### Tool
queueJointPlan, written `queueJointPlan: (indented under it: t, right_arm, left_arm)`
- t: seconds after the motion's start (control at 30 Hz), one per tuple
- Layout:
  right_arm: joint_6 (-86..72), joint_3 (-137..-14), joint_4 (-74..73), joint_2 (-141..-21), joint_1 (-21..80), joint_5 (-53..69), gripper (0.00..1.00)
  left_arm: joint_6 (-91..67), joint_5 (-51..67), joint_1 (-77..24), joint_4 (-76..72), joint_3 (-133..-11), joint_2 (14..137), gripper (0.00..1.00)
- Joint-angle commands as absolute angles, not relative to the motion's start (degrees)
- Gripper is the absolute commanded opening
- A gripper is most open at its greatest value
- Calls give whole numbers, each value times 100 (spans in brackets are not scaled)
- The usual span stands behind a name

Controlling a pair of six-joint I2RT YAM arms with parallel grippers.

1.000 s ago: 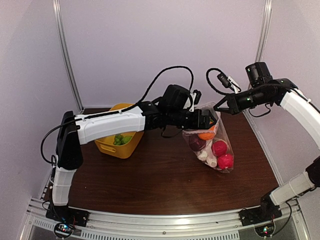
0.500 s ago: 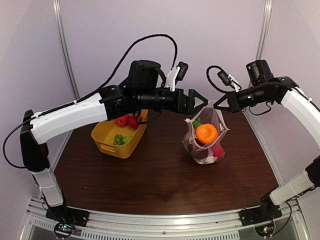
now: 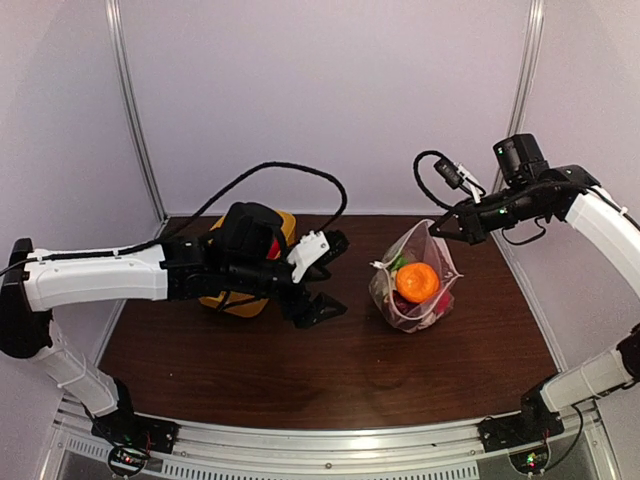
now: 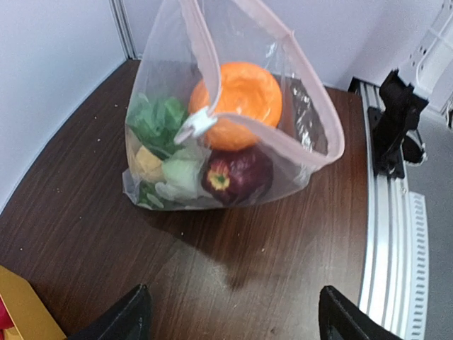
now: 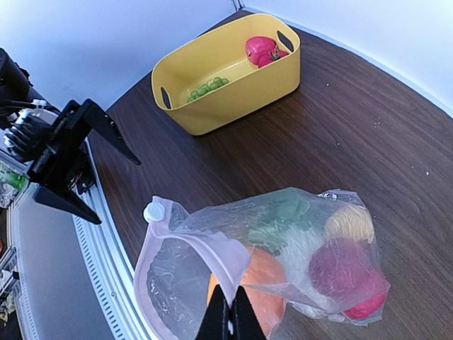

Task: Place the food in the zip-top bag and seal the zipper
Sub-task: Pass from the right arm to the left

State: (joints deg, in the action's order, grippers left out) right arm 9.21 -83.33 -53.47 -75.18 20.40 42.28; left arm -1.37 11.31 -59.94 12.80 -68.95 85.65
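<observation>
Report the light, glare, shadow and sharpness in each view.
Top external: soft even light, wall posts slanting inward, a faint sheen on the table. Left wrist: the zip-top bag is sharp, with small glints on its film and a dark shadow on the table beneath. Right wrist: the yellow tub is crisp; the bag's film looks milky close to the lens.

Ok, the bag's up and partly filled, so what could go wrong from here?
Only the right fingers pinch the mouth edge of the zip-top bag; a slip would likely drop it and spill food.
The orange sits high near the zipper and may block sealing.
Red food sits in the yellow tub; loading it, the open left fingers could knock the bag.
</observation>
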Motion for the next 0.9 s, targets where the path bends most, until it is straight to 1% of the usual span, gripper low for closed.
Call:
queueJointPlan:
  t: [0.0, 0.13, 0.23, 0.43, 0.5, 0.53, 0.6, 0.8, 0.87]
  right_arm:
    - [1142, -8153, -5411, -7295, 2099, 4518, 0]
    - [1194, -8124, -5488, -7227, 2131, 4526, 0]
    - [1224, -8081, -5525, -7163, 2149, 4521, 0]
    - [1318, -8094, -5642, -7078, 2222, 4559, 0]
    - [1315, -8110, -5643, -7067, 2241, 4554, 0]
    - [1314, -8121, -5637, -7074, 2236, 4529, 0]
    - [1280, -8137, -5601, -7090, 2241, 4501, 0]
    - [1244, -8174, -5582, -7184, 2258, 4518, 0]
    - [1233, -8174, -5573, -7210, 2255, 4519, 0]
  left_arm:
    - [838, 747, -5976, 612, -6583, 8603, 82]
    - [1085, 636, -5976, -130, -6499, 8913, 86]
    - [1136, 922, -5976, -610, -6632, 9187, 86]
    - [1202, 877, -5972, -1185, -7027, 9761, 84]
    - [1315, 1039, -5976, -1346, -7104, 9898, 81]
    - [1404, 1177, -5977, -1353, -7163, 9969, 77]
    - [1554, 1499, -5977, -1374, -7229, 10085, 73]
    - [1587, 2034, -5971, -1810, -7200, 10196, 72]
    - [1560, 2086, -5976, -1945, -7237, 10245, 69]
